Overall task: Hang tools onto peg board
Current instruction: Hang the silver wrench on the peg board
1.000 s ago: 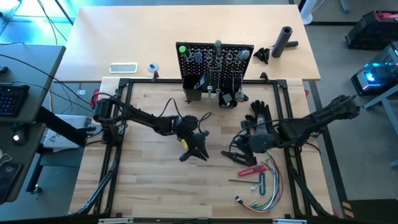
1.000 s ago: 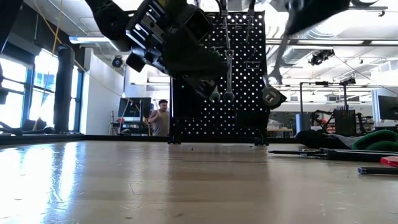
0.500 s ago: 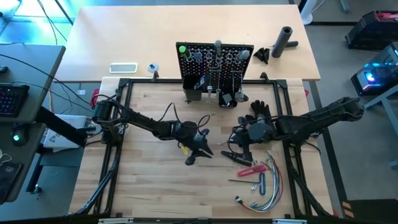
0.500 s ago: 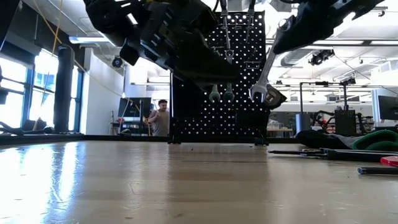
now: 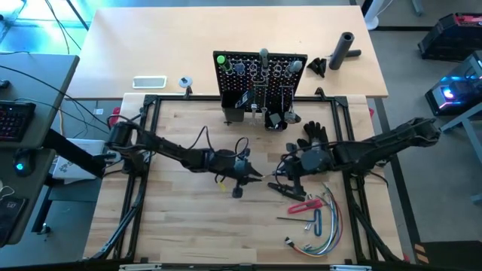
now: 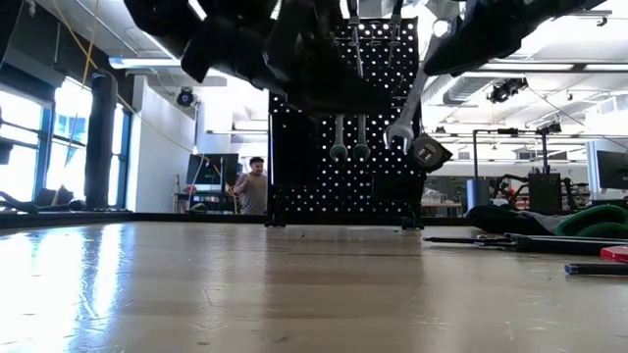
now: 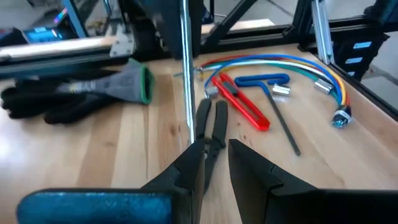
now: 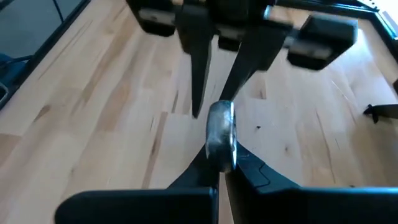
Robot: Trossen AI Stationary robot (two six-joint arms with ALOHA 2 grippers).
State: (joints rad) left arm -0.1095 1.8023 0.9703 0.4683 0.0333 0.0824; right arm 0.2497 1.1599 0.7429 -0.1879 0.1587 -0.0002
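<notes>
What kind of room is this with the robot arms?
It looks like a robotics lab or workshop. A wooden table holds a black peg board hung with tools, two robot arms work above it, and the low view shows a big open room with a person and more equipment behind.

Silver wrench [image 8: 221, 134] in right hand [image 8: 221, 169]; left hand [image 8: 217, 84] opposite

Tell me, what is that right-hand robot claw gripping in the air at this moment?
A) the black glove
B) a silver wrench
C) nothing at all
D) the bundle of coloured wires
B: the right gripper is shut on a silver wrench, which hangs above the table in front of the peg board, while the left gripper faces it, open.
</notes>
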